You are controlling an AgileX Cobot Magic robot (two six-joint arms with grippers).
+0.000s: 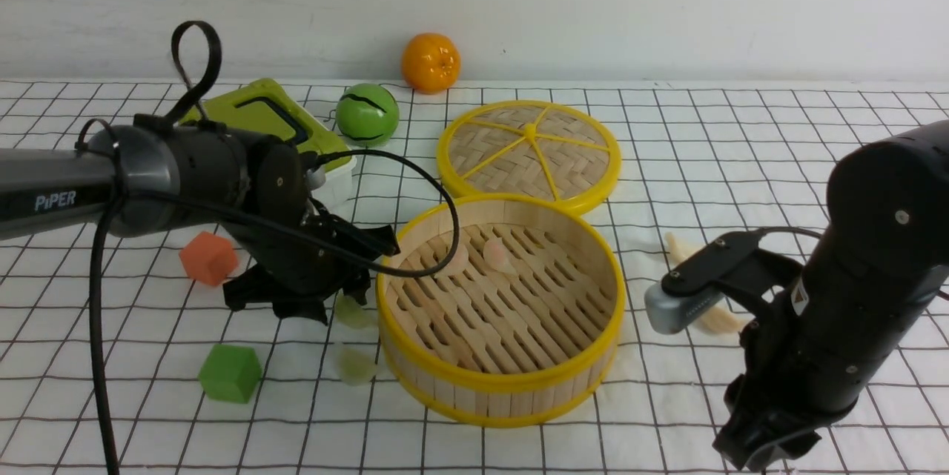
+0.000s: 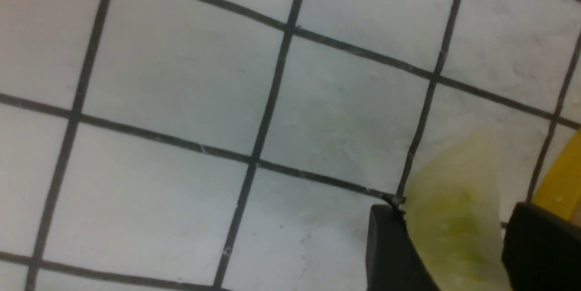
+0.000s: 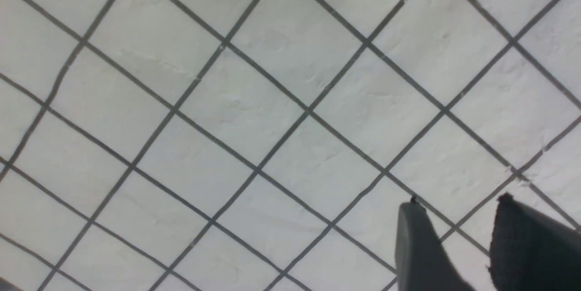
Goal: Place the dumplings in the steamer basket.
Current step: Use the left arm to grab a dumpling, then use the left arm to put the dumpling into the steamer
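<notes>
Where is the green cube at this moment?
In the front view the green cube sits on the robot's left, nearer the camera than the orange cube and left of the steamer basket.

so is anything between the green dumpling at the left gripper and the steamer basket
Nothing loose lies between the green dumpling and the steamer basket. Only the basket's own wall to clear, and the left arm's black cable looping over its rim.

Bright even light, faint soft shadows, green dumpling [image 2: 454,211] out of focus
</notes>
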